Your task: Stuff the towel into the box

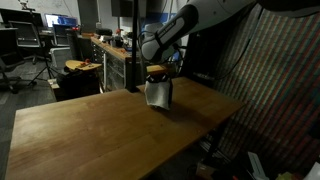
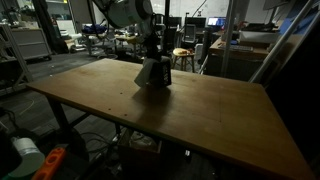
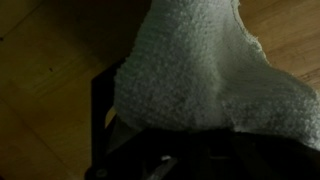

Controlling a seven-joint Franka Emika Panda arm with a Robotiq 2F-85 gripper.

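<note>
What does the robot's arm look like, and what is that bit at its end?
The arm is a chain of rounded, pale grey-white segments with darker bands at the joints. It ends in a dark, blocky gripper; finer detail is lost in the dim light.

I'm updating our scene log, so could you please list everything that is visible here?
towel: one, pale grey-white, draped over a dark box on the table
table: one, brown wood
workbenches: several, dim and cluttered, behind the table
arm: one, grey and black, reaching over the table
tool: one, dark, at the towel
</note>
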